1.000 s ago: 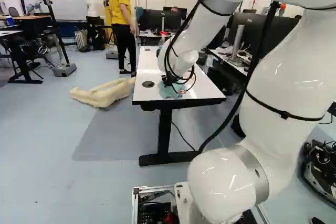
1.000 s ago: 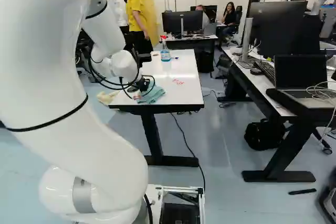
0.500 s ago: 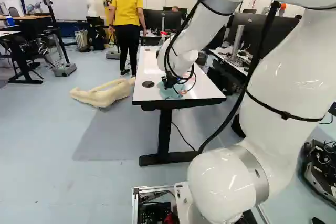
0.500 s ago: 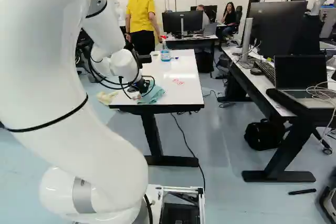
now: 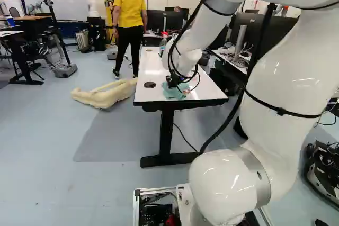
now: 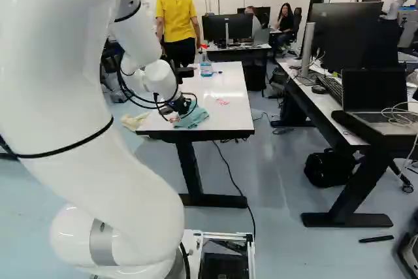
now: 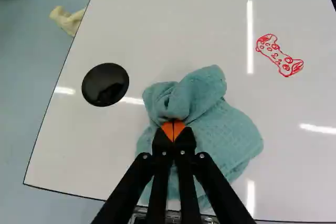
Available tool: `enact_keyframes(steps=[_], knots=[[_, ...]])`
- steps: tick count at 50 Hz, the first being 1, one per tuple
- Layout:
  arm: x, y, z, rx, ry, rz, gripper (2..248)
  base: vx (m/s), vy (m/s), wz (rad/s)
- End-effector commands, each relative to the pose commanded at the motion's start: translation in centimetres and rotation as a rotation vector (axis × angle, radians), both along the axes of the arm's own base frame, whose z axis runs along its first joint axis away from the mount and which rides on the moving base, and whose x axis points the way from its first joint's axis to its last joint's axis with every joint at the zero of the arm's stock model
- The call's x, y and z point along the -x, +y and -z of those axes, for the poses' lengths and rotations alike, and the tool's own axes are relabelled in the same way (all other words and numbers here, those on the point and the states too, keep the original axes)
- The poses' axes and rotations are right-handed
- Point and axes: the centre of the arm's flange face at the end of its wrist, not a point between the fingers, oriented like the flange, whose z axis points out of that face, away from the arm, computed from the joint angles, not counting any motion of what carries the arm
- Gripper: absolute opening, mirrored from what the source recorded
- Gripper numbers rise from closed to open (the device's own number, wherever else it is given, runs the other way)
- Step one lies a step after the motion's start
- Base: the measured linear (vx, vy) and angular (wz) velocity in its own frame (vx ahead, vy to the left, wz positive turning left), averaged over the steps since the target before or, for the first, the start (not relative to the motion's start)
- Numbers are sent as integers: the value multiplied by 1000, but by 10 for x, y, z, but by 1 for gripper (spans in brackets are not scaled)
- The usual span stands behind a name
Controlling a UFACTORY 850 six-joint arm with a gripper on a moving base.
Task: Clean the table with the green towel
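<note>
My gripper is low over the near end of the white table. In the wrist view, the gripper has its orange pads pressed together on a fold of the green towel. The towel lies bunched on the tabletop, raised in a lump just ahead of the fingertips and spread flatter to one side and beneath them. A red marker drawing stands on the white surface beyond the towel, apart from it.
A round black disc is set in the tabletop beside the towel. A spray bottle stands farther up the table. A beige body-shaped object lies on the floor beside it. Another desk with monitors and a laptop is to the right.
The gripper has shifted slightly to the right in the right base view, and the towel has slid a little over the tabletop with it. The base has stayed put.
</note>
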Motion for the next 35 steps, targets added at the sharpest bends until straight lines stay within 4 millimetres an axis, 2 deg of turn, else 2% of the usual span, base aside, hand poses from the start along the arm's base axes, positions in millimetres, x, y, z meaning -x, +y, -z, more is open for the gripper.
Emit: enact_keyframes(steps=[9,16,23,35], knots=[[-13,-12,0,0,-3,28,20,0,0,0],[-12,-23,0,0,-3,51,20,0,0,0],[-4,-30,0,0,0,65,20,0,0,0],[18,-29,0,0,4,61,20,0,0,0]])
